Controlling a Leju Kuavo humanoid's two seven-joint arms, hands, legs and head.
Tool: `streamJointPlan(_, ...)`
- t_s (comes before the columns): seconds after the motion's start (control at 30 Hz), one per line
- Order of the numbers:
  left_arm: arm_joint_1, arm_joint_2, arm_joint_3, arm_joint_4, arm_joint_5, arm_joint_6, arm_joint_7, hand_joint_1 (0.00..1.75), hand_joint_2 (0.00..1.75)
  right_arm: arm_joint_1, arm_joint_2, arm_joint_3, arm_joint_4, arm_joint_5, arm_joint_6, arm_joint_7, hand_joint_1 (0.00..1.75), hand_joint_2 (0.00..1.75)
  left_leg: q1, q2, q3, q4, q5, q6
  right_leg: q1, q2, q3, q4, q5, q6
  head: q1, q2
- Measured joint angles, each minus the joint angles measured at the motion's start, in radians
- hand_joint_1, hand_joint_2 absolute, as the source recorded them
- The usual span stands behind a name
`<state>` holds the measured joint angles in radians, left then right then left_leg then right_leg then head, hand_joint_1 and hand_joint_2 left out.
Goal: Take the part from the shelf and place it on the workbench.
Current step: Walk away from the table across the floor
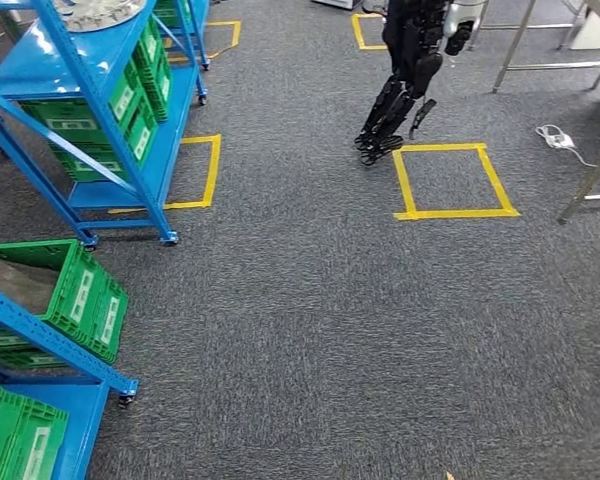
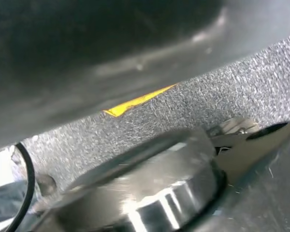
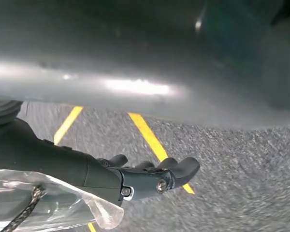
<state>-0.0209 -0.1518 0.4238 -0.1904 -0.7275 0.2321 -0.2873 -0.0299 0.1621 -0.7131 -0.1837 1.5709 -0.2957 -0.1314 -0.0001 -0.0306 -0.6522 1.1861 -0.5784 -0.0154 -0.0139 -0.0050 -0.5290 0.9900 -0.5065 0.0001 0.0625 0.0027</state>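
The part (image 1: 101, 10) is a grey, shiny, round thing. It lies flat on the top of the blue shelf (image 1: 93, 95), above the green boxes (image 1: 135, 100). The picture's edge cuts it off, so I cannot tell which way it points or if it has a long side. The right hand (image 1: 391, 125) hangs over the grey carpet (image 1: 297, 320), just beside a yellow tape square (image 1: 454, 180). Its fingers (image 3: 180, 169) are partly curled and hold nothing. The left wrist view is blurry, so I cannot tell how the left hand is.
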Motion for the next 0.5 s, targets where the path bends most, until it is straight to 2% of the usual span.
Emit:
streamJointPlan(0.03,-0.001,0.000,0.000,0.000,0.000,-0.001,0.000,0.00,0.00,0.002,0.000,0.000,0.000,0.000,0.000,0.000,0.00,0.00,0.002,0.013,-0.029,0.062,-0.025,-0.003,0.001,-0.017,0.001,0.000,-0.002,-0.002,0.000,0.000)
streamJointPlan(0.07,0.000,0.000,0.000,0.000,0.000,-0.003,0.000,0.00,0.00,0.003,0.000,0.001,0.000,0.000,0.000,0.001,0.00,0.00,0.004,0.020,-0.046,0.099,-0.033,-0.006,0.002,-0.033,0.002,0.000,-0.004,-0.003,0.000,0.000)
streamJointPlan(0.1,0.002,0.000,0.000,0.000,0.000,-0.004,0.001,0.00,0.00,0.003,0.000,0.001,0.000,-0.001,0.000,0.001,0.00,0.00,0.006,0.024,-0.043,0.097,-0.021,-0.007,0.003,-0.047,0.004,0.000,-0.006,-0.002,0.000,0.000)
streamJointPlan(0.13,0.003,0.000,0.000,0.000,0.000,-0.005,0.001,0.00,0.00,0.002,0.000,0.002,0.000,-0.001,-0.001,0.001,0.00,0.00,0.007,0.030,-0.021,0.056,0.008,-0.007,0.003,-0.059,0.007,0.000,-0.009,-0.001,0.000,0.000)
streamJointPlan(0.17,0.004,0.001,0.000,0.000,0.000,-0.005,0.002,0.00,0.00,0.001,0.000,0.003,0.000,-0.001,-0.001,0.001,0.00,0.00,0.006,0.046,0.015,-0.012,0.045,-0.005,0.003,-0.071,0.012,0.000,-0.012,0.001,0.000,0.000)
streamJointPlan(0.23,0.002,0.002,0.000,0.000,-0.001,-0.005,0.001,0.00,0.00,0.000,0.000,0.004,0.000,0.000,-0.001,0.001,0.00,0.00,-0.001,0.094,0.079,-0.135,0.088,0.004,0.007,-0.094,0.021,0.001,-0.020,0.009,0.000,0.000)
streamJointPlan(0.27,0.000,0.002,0.000,0.000,-0.001,-0.005,0.001,0.00,0.00,0.000,0.000,0.004,0.000,0.000,-0.001,0.001,0.00,0.00,-0.005,0.110,0.094,-0.167,0.094,0.010,0.010,-0.105,0.024,0.002,-0.024,0.013,0.001,0.000)
streamJointPlan(0.3,0.000,0.002,0.000,0.000,-0.001,-0.005,0.001,0.00,0.00,-0.001,0.000,0.005,0.000,0.000,-0.002,0.000,0.00,0.00,-0.009,0.111,0.096,-0.175,0.091,0.016,0.012,-0.116,0.027,0.002,-0.027,0.018,0.001,0.000)
streamJointPlan(0.33,0.000,0.002,0.000,0.000,-0.001,-0.005,0.001,0.00,0.00,-0.002,0.000,0.005,0.000,0.000,-0.002,0.000,0.00,0.00,-0.009,0.099,0.094,-0.177,0.092,0.022,0.012,-0.126,0.031,0.002,-0.030,0.023,0.002,0.000)
streamJointPlan(0.37,0.002,0.002,0.000,0.000,-0.001,-0.005,0.001,0.00,0.00,-0.004,0.000,0.006,0.000,0.000,-0.002,0.000,0.00,0.00,-0.008,0.086,0.094,-0.179,0.093,0.027,0.010,-0.126,0.032,0.003,-0.034,0.029,0.002,0.000)
streamJointPlan(0.4,0.003,0.003,0.000,0.000,-0.001,-0.005,0.001,0.00,0.00,-0.005,0.000,0.006,0.000,0.001,-0.003,-0.001,0.00,0.00,-0.006,0.074,0.096,-0.182,0.095,0.033,0.008,-0.107,0.030,0.014,-0.045,0.034,0.003,0.000)
streamJointPlan(0.43,0.002,0.002,0.000,0.000,-0.001,-0.005,0.001,0.00,0.00,-0.005,0.000,0.007,0.000,0.001,-0.004,-0.002,0.00,0.00,-0.003,0.062,0.098,-0.185,0.098,0.039,0.005,-0.078,0.017,0.044,-0.066,0.039,0.005,0.000)
streamJointPlan(0.5,0.000,0.001,0.000,0.000,-0.001,-0.005,0.001,0.00,0.00,-0.002,0.000,0.007,0.000,0.001,-0.005,-0.003,0.00,0.00,0.000,0.036,0.098,-0.187,0.100,0.047,0.002,-0.015,-0.041,0.167,-0.129,0.044,0.011,0.000)
